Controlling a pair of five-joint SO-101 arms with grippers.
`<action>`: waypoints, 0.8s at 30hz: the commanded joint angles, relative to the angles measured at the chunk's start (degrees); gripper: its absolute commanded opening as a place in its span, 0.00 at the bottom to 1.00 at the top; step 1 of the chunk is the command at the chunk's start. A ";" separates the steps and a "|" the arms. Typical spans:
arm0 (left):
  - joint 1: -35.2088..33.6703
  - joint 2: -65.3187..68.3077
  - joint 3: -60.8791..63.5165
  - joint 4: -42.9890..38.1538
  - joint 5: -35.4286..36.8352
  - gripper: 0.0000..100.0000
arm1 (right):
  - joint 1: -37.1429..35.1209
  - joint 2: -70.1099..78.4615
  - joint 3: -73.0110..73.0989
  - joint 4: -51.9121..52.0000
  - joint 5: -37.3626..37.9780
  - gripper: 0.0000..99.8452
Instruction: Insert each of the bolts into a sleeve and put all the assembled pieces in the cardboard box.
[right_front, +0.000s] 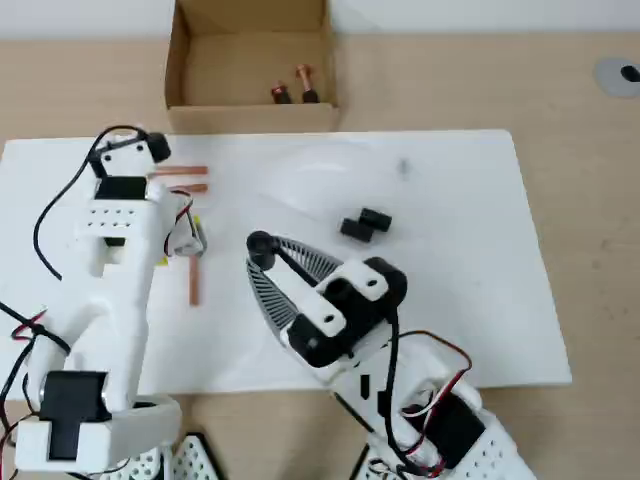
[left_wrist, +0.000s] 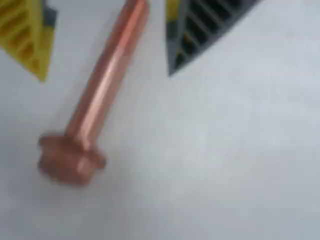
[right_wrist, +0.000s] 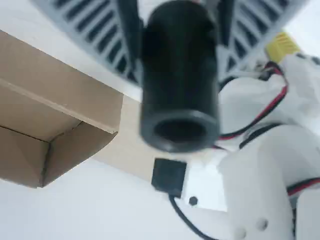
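Note:
A copper bolt (left_wrist: 97, 95) lies on the white mat (right_front: 450, 300), flat on its side. My left gripper (left_wrist: 105, 75) is open and straddles the bolt's shank, with the yellow finger (left_wrist: 25, 35) on one side and the dark finger (left_wrist: 200, 30) on the other. From above, the left gripper (right_front: 190, 240) stands over this bolt (right_front: 193, 278). My right gripper (right_front: 262, 256) is shut on a black sleeve (right_front: 259, 243) near the mat's middle, its open bore (right_wrist: 180, 130) facing the camera. Two more bolts (right_front: 182, 173) lie at the mat's back left. Two loose sleeves (right_front: 364, 224) lie right of centre.
The cardboard box (right_front: 180, 70) stands beyond the mat's far edge, with two assembled pieces (right_front: 293, 88) inside. Its corner (right_wrist: 60, 125) and the left arm's white body (right_wrist: 270, 165) show behind the held sleeve. A grey disc (right_front: 620, 75) sits at the table's far right.

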 joint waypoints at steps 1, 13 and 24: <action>-0.35 -0.31 -0.35 -6.24 -0.26 0.17 | 1.01 -0.92 -3.74 -1.05 -0.44 0.03; 6.24 -0.22 8.97 -15.47 -0.26 0.17 | 1.01 -0.92 -3.74 -1.05 -0.44 0.03; 4.92 -0.22 11.34 -16.26 -0.26 0.17 | 1.01 -0.92 -4.09 -1.05 -0.44 0.03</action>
